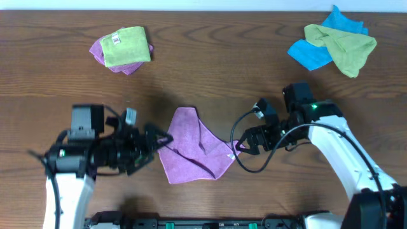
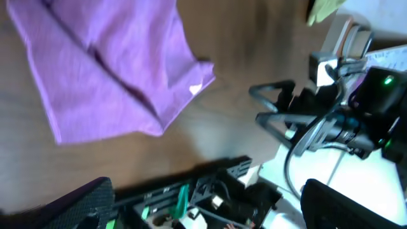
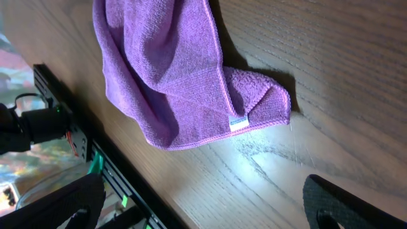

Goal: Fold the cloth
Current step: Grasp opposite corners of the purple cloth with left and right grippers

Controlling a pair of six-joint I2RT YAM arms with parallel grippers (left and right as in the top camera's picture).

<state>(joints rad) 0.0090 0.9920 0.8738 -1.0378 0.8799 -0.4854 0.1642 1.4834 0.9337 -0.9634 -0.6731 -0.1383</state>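
The lilac-purple cloth [image 1: 191,146] lies crumpled and partly folded over itself near the table's front middle. Its small white tag [image 1: 230,154] sits at the right corner. My left gripper [image 1: 163,140] is at the cloth's left edge, open and empty. My right gripper [image 1: 243,146] is just right of the tagged corner, open and empty. In the left wrist view the cloth [image 2: 108,63] is ahead of the wide-apart fingers [image 2: 210,210]. In the right wrist view the cloth [image 3: 165,70] and tag [image 3: 238,122] lie ahead of the open fingers [image 3: 210,207], with bare wood between them.
A lime-green cloth on a small folded purple cloth [image 1: 121,48] sits at the back left. A blue cloth and a green cloth [image 1: 331,48] lie at the back right. The table's front edge with a black rail [image 3: 76,137] runs close in front of the cloth.
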